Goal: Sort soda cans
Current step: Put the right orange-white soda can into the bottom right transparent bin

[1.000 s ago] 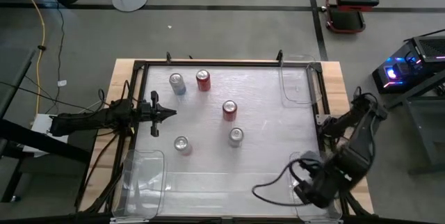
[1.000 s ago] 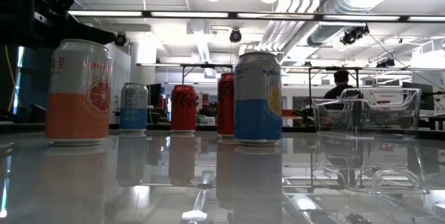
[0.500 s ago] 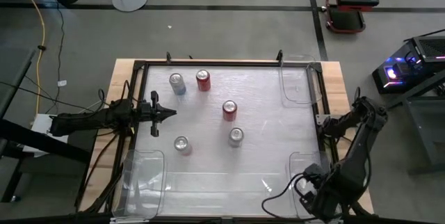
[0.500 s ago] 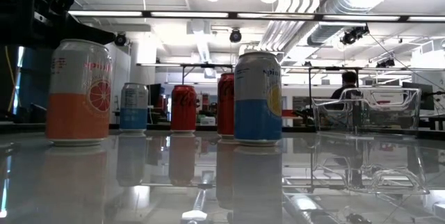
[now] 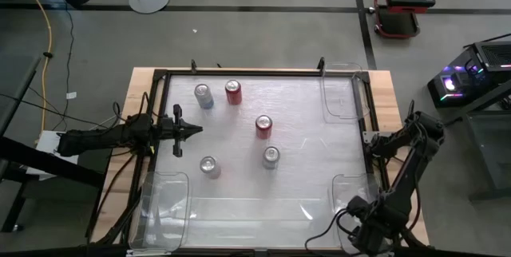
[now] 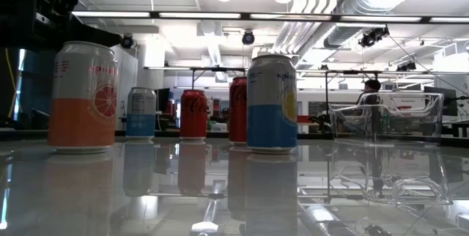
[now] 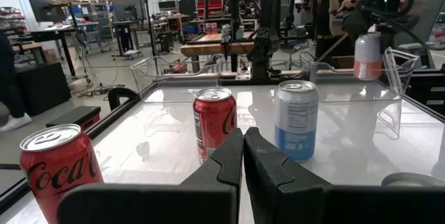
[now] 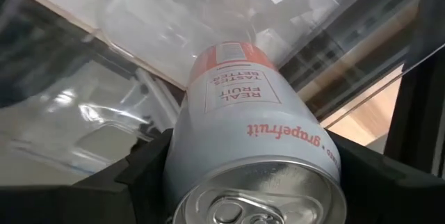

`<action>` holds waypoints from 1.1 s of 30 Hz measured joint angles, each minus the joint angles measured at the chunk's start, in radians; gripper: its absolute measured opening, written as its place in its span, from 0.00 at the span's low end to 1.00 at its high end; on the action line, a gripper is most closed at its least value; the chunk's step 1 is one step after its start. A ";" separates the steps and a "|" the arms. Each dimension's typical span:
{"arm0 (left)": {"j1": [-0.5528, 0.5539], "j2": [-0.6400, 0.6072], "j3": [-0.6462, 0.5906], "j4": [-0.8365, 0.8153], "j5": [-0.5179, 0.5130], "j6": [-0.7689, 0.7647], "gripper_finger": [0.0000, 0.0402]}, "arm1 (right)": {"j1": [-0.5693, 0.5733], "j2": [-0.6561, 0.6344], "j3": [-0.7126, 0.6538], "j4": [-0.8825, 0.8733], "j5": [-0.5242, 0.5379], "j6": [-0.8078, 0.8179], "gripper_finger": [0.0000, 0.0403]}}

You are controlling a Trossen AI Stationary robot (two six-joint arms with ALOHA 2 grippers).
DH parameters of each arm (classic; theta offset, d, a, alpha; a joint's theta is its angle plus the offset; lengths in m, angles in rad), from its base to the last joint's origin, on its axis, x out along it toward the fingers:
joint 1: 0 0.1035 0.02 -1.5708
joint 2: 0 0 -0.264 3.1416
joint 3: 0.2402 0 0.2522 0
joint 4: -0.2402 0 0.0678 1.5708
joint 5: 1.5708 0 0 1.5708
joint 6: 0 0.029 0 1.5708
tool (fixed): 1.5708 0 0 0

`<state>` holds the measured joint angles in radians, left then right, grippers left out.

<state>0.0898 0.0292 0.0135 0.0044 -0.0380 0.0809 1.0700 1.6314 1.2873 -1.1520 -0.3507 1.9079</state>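
The held can [image 8: 257, 147] reads "grapefruit" and "REAL FRUIT TASTES BETTER".

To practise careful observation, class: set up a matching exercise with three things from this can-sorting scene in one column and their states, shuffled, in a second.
Things
1. left hand
2. grapefruit can in the right wrist view
3. red can nearest the far edge

States
A. held in the right hand
B. shut, holding nothing
C. upright on the table, beside a silver-blue can

Pairs: 1-B, 2-A, 3-C
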 joint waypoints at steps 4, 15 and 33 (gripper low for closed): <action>0.000 0.000 0.000 0.000 0.000 0.000 0.01 | 0.029 0.000 -0.023 0.029 0.003 -0.024 0.71; 0.000 0.000 0.000 0.000 0.000 0.000 0.01 | 0.069 0.000 -0.027 0.032 0.036 -0.167 0.71; 0.000 0.000 0.000 0.000 0.000 0.000 0.01 | 0.099 0.012 -0.028 0.080 0.082 -0.287 0.78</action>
<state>0.0898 0.0290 0.0134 0.0044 -0.0380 0.0807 1.1687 1.6430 1.2598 -1.0720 -0.2691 1.6207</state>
